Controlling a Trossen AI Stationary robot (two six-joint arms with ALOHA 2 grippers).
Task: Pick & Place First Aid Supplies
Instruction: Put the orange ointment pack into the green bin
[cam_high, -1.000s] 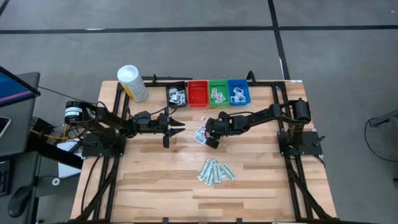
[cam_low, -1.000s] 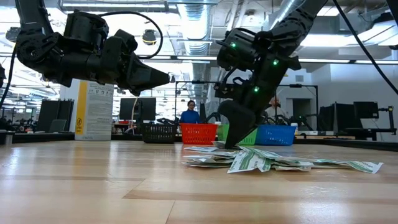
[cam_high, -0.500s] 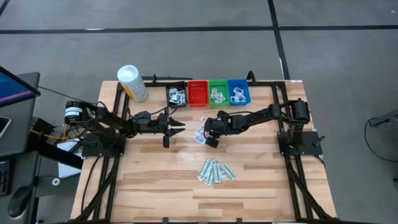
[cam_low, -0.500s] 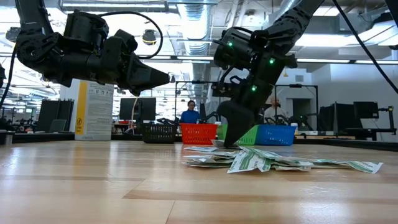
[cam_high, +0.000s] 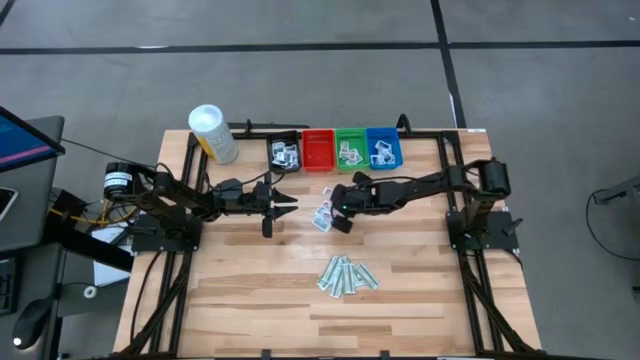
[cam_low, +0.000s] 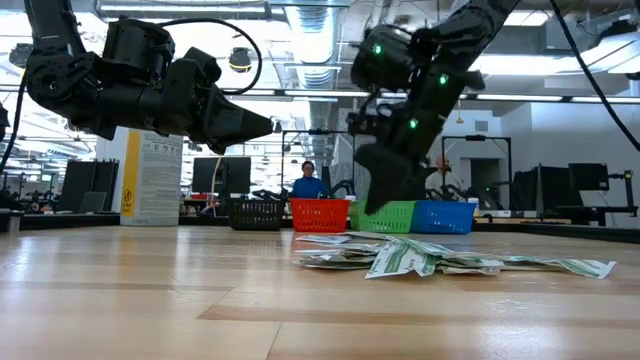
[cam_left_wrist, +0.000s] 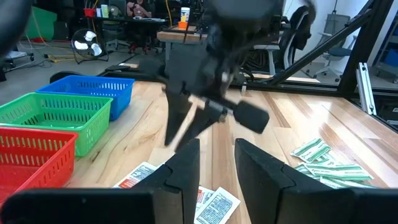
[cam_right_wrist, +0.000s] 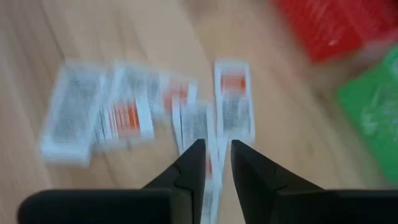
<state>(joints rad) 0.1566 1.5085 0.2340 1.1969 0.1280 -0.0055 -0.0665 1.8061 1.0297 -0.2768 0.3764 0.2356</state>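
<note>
Maybe the right claw (cam_high: 342, 222), its fingers a little apart just above the white packets (cam_high: 324, 215), nips two stuck together, or none, since they overlap on the table (cam_high: 250, 290).

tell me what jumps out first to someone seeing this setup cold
Two dark arms meet over mid-table: the right gripper hangs just above a scatter of white packets, the left gripper hovers beside it. Along the far edge runs a bright row of bins, black, red, green and blue. A fan of pale-green strips lies nearer the front.
</note>
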